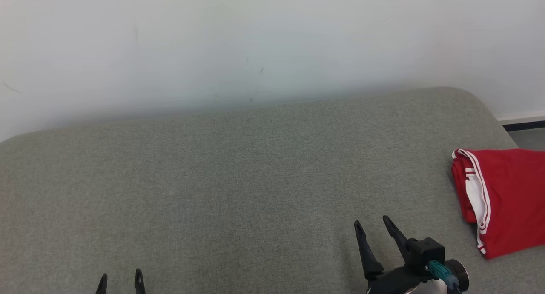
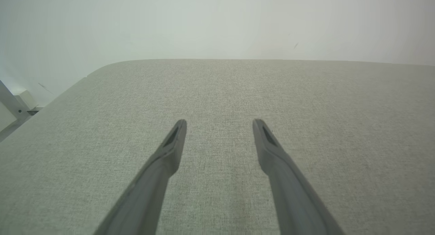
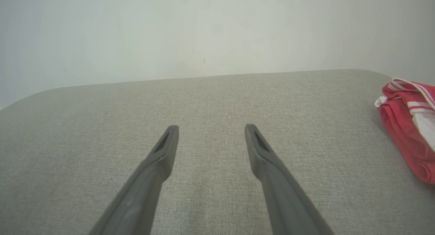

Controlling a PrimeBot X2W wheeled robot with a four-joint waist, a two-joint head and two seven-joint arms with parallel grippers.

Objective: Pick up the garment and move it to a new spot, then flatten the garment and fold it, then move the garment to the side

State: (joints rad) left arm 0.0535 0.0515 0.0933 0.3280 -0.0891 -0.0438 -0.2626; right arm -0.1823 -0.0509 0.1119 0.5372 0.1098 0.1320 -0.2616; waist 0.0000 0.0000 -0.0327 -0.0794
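Your garment (image 1: 509, 200) is red with white striped trim, plus a white patch peeking out along its left edge. It's folded into a rough rectangle and lies flat at the right end of the grey fabric surface (image 1: 238, 179).

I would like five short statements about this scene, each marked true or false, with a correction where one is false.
1. The red garment lies folded near the right end of the grey surface. True.
2. The right tool holds the garment. False: it is open and empty, apart from the garment.
3. The left tool is open with nothing between its fingers. True.
4. The garment is plain red without any trim. False: white stripes run along its edge.
5. The garment lies closer to the left tool than to the right tool. False: it lies closer to the right tool.
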